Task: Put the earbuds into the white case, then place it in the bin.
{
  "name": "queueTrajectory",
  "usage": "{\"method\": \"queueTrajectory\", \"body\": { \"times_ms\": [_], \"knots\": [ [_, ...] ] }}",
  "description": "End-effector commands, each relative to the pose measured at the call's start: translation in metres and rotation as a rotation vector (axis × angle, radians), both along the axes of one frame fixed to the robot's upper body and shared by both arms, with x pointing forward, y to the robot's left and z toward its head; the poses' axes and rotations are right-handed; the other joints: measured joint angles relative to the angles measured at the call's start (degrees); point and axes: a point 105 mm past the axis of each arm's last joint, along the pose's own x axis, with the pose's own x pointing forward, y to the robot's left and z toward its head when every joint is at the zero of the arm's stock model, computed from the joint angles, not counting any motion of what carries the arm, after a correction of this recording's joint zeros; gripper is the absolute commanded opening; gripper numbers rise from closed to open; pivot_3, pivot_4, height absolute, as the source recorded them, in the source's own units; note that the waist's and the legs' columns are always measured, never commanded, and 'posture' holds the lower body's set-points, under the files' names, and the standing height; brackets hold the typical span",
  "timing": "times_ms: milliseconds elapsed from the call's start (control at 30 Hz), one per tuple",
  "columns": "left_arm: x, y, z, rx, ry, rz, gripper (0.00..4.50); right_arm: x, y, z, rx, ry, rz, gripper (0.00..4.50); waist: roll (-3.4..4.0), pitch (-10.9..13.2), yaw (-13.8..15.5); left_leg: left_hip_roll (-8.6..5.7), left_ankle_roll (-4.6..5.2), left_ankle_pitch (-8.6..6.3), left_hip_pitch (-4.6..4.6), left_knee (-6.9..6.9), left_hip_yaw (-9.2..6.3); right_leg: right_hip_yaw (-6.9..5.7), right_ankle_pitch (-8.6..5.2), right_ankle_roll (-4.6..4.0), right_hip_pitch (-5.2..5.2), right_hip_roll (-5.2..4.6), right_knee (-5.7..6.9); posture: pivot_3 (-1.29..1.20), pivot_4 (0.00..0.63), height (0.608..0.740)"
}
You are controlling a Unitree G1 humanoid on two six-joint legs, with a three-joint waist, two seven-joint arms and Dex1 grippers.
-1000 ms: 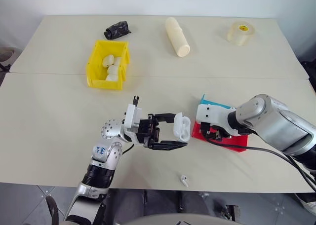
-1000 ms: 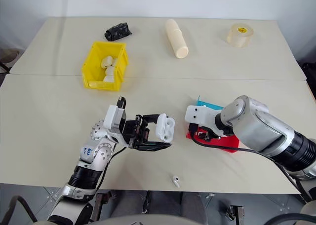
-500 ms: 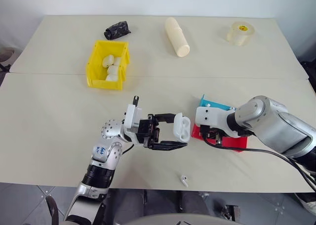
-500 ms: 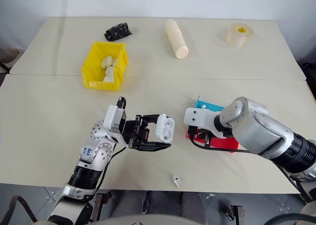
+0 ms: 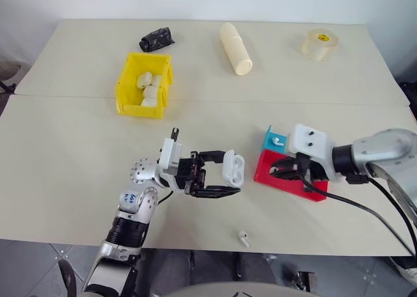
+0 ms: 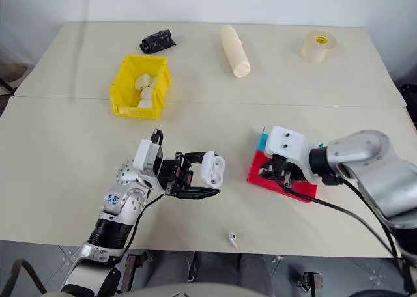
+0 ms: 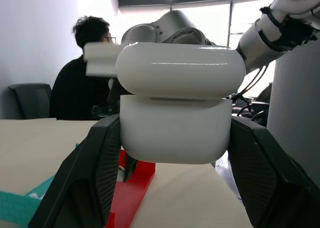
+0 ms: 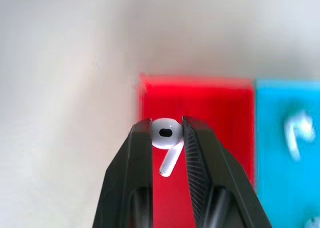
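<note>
My left gripper [image 5: 227,174] is shut on the white case [image 5: 233,169] and holds it above the table's middle, pointing right. The case's lid [image 7: 180,70] stands wide open. My right gripper [image 8: 166,134] is shut on one of the earbuds [image 8: 166,138], stem hanging down, just above the red tray [image 5: 266,170]. A second earbud [image 5: 278,141] lies in the blue tray [image 5: 269,142] behind it. A third earbud [image 5: 243,237] rests on the table near the front edge. The yellow bin [image 5: 124,88] stands at the back left with several white items inside.
Along the table's far side lie a black crumpled object [image 5: 156,38], a cream cylinder [image 5: 234,47] and a roll of tape [image 5: 319,43]. A person [image 7: 82,88] sits in the background beyond the table in the left wrist view.
My right gripper closed on an earbud and lifted back from the red tray toward the right. The left gripper kept the case still.
</note>
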Motion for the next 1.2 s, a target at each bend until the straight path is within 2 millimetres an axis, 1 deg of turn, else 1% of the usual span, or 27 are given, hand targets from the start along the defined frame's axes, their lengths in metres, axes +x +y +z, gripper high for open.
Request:
{"method": "queueTrajectory", "body": {
  "times_ms": [33, 100, 133, 167, 200, 233, 300, 333, 400, 500, 600, 667, 800, 833, 933, 1200],
  "knots": [
    [0.002, 0.002, 0.004, -0.024, -0.015, -0.005, 2.80, -0.009, 0.003, 0.021, 0.165, -0.090, 0.062, 0.48, -0.01, 0.00, 0.02, 0.00, 0.00, 0.00, 0.00, 0.01, -0.01, 0.00, 0.00, 0.01, 0.01, 0.00, 0.00, 0.00, 0.150, 0.740],
    [0.004, 0.003, 0.004, -0.022, -0.011, -0.008, 2.80, -0.009, 0.003, 0.030, 0.345, -0.112, 0.040, 0.48, -0.02, 0.01, -0.05, -0.01, 0.01, 0.01, 0.01, 0.06, -0.01, 0.00, 0.01, 0.01, 0.03, 0.00, 0.04, 0.00, 0.150, 0.740],
    [0.005, 0.003, 0.004, -0.022, -0.009, -0.009, 2.80, -0.009, 0.000, 0.031, 0.398, -0.106, 0.025, 0.48, -0.03, 0.01, -0.13, 0.02, 0.01, 0.01, 0.02, 0.07, -0.01, 0.00, 0.01, 0.02, 0.03, 0.03, 0.05, 0.00, 0.150, 0.740],
    [0.005, 0.003, 0.004, -0.022, -0.007, -0.011, 2.80, -0.010, -0.002, 0.031, 0.429, -0.101, 0.015, 0.48, -0.02, 0.01, -0.08, 0.04, 0.01, 0.01, 0.04, 0.07, -0.01, 0.01, 0.01, 0.01, 0.05, 0.05, 0.06, 0.00, 0.150, 0.740],
    [0.005, 0.003, 0.004, -0.021, -0.007, -0.016, 2.80, -0.011, -0.005, 0.026, 0.412, -0.099, 0.010, 0.48, -0.02, 0.01, -0.06, 0.02, 0.01, 0.01, 0.05, 0.06, -0.02, 0.01, 0.01, 0.01, 0.05, 0.04, 0.10, 0.00, 0.150, 0.740],
    [0.006, 0.002, 0.004, -0.021, -0.005, -0.019, 2.80, -0.013, -0.005, 0.028, 0.447, -0.128, 0.020, 0.48, -0.02, 0.01, -0.05, 0.01, 0.01, 0.01, 0.05, 0.06, -0.01, 0.02, 0.01, 0.01, 0.05, 0.04, 0.10, 0.00, 0.150, 0.740],
    [0.006, 0.001, 0.004, -0.018, -0.002, -0.029, 2.80, -0.013, -0.001, 0.042, 0.600, -0.215, 0.023, 0.48, -0.04, 0.01, -0.06, 0.01, 0.01, 0.01, 0.06, 0.04, -0.01, 0.02, 0.01, 0.01, 0.05, 0.04, 0.08, 0.00, 0.150, 0.740],
    [0.006, 0.001, 0.004, -0.020, 0.004, -0.031, 2.80, -0.014, 0.000, 0.045, 0.642, -0.225, 0.018, 0.48, -0.02, 0.01, -0.13, 0.02, 0.01, 0.01, 0.06, 0.05, -0.03, 0.01, 0.01, 0.01, 0.06, 0.05, 0.08, 0.00, 0.150, 0.740],
    [0.006, 0.002, 0.004, -0.021, 0.010, -0.037, 2.80, -0.015, 0.003, 0.046, 0.670, -0.255, 0.022, 0.48, -0.01, 0.00, -0.16, 0.01, 0.01, 0.01, 0.07, 0.05, 0.00, 0.05, 0.01, 0.01, 0.03, 0.02, 0.14, 0.00, 0.150, 0.740],
    [0.004, 0.001, 0.004, -0.015, 0.011, -0.052, 2.80, -0.014, 0.008, 0.056, 0.759, -0.320, 0.018, 0.48, -0.01, 0.00, -0.19, 0.04, 0.01, 0.02, 0.10, 0.04, -0.01, 0.05, 0.01, 0.01, 0.04, 0.07, 0.13, 0.00, 0.150, 0.740],
    [0.004, -0.002, 0.005, -0.014, 0.008, -0.061, 2.80, -0.016, 0.017, 0.061, 0.820, -0.344, 0.026, 0.48, -0.01, 0.00, -0.18, 0.02, 0.01, 0.01, 0.10, 0.04, 0.00, 0.07, 0.01, 0.01, 0.04, 0.05, 0.14, 0.00, 0.150, 0.740],
    [0.004, -0.004, 0.007, -0.016, 0.006, -0.063, 2.80, -0.021, 0.027, 0.066, 0.869, -0.364, 0.053, 0.48, -0.01, 0.00, -0.18, 0.02, 0.01, 0.01, 0.10, 0.04, -0.01, 0.07, 0.01, 0.01, 0.04, 0.05, 0.14, 0.00, 0.150, 0.740],
    [0.003, -0.006, 0.011, -0.020, 0.003, -0.069, 2.80, -0.030, 0.044, 0.063, 0.913, -0.359, 0.085, 0.48, 0.00, 0.00, -0.20, 0.02, 0.01, 0.02, 0.10, 0.04, -0.02, 0.07, 0.01, 0.01, 0.04, 0.05, 0.14, 0.00, 0.150, 0.740],
    [0.003, -0.007, 0.012, -0.021, 0.003, -0.070, 2.80, -0.031, 0.047, 0.063, 0.923, -0.368, 0.085, 0.48, 0.00, 0.00, -0.20, 0.02, 0.01, 0.01, 0.10, 0.04, -0.02, 0.07, 0.01, 0.01, 0.04, 0.05, 0.14, 0.00, 0.150, 0.740],
    [0.002, -0.007, 0.014, -0.022, 0.008, -0.072, 2.80, -0.037, 0.051, 0.070, 1.024, -0.438, 0.097, 0.48, 0.00, 0.00, -0.26, 0.02, 0.00, 0.02, 0.10, 0.03, -0.03, 0.07, 0.01, 0.01, 0.04, 0.06, 0.14, 0.00, 0.150, 0.740],
    [0.000, -0.009, 0.017, -0.018, 0.014, -0.082, 2.80, -0.037, 0.059, 0.054, 1.037, -0.416, 0.067, 0.48, 0.01, -0.01, -0.30, 0.01, 0.00, 0.02, 0.14, 0.02, -0.02, 0.10, 0.01, 0.01, 0.04, 0.06, 0.18, 0.00, 0.150, 0.740]
  ]
}}
